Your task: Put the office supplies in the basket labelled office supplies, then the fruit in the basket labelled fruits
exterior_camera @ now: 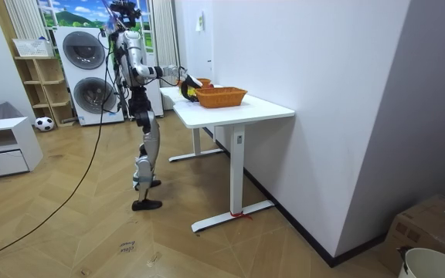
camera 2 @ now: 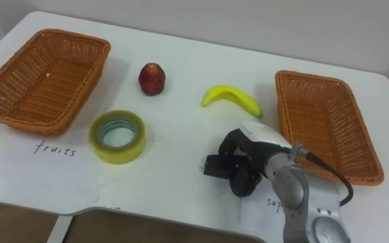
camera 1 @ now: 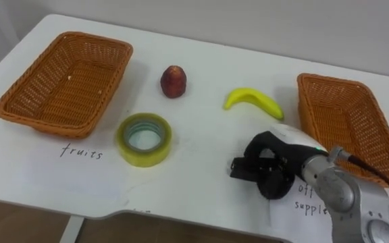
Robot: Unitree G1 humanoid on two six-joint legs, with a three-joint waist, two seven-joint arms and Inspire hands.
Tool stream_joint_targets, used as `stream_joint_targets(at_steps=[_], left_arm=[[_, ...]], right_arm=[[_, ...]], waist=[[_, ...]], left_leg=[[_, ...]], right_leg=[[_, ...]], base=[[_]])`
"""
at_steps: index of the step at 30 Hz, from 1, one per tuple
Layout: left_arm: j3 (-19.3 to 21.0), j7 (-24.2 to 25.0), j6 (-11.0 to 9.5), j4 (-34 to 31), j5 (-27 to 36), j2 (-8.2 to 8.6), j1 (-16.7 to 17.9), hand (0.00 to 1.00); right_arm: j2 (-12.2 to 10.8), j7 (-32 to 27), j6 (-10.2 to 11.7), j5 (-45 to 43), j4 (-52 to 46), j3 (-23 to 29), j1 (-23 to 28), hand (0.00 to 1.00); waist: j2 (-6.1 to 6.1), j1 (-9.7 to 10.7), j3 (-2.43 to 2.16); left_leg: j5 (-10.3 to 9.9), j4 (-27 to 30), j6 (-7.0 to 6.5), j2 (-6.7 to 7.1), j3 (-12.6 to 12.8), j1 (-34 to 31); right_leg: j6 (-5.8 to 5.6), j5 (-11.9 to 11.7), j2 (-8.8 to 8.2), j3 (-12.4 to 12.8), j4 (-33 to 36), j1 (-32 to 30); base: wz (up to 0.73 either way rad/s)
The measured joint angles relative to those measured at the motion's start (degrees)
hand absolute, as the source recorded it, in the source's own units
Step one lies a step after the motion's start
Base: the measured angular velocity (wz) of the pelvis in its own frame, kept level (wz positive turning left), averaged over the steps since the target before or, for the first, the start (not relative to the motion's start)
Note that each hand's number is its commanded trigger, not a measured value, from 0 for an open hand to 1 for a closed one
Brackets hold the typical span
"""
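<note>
Currently, a white rectangular table (camera 1: 201, 54) carries everything in the eye views. A brown woven wicker basket (camera 1: 66, 81) sits at the upper left of the frame, with a handwritten label (camera 1: 81, 152) on the tabletop just below it. A second brown wicker basket (camera 1: 346, 125) sits at the right edge. Between them, on bare tabletop and outside either basket, are a dark red round fruit (camera 1: 173, 82) at upper centre, a yellow curved banana (camera 1: 253, 100) to its right, and a yellow-green roll of adhesive tape (camera 1: 144, 139) lying flat at centre left. None of the three touch each other. The right hand (camera 1: 275, 158) shows at lower right, over the table and just left of the right-side basket, with the banana just above it in frame and apart from it. The tape roll lies well to its left. Its dark fingers are curled in toward the palm, and a black object is seen at the curl. A white paper sheet with handwriting (camera 1: 306, 197) lies partly under the hand. Count: two baskets, two fruits, one tape roll, one black object, one hand. In the room view the robot stands upright at the table's end, left of frame, one arm reaching over the top. Behind it are stacked white washing machines (exterior_camera: 83, 73), and a football (exterior_camera: 45, 123) lies on the wood floor.
</note>
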State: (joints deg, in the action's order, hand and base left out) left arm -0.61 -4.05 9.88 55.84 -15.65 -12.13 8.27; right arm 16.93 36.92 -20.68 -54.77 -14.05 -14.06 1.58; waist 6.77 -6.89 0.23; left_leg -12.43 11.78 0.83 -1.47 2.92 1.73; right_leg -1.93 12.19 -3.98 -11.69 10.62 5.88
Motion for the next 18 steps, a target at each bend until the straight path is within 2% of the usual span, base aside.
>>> stream_joint_targets(at_steps=[18], left_arm=[[-0.33, -0.01, -1.22, -0.72, 0.38, -0.04, -0.02, 0.0]], right_arm=[[-1.28, -1.16, 0.06, 0.86, 0.77, -0.55, -0.01, 1.0]], waist=[[-0.06, 0.15, 0.01]], left_leg=[[0.0, 0.62, -0.01, 0.07, -0.55, -0.49]], right_leg=[[0.0, -0.02, -0.01, 0.09, -0.04, -0.06]], base=[[0.01]])
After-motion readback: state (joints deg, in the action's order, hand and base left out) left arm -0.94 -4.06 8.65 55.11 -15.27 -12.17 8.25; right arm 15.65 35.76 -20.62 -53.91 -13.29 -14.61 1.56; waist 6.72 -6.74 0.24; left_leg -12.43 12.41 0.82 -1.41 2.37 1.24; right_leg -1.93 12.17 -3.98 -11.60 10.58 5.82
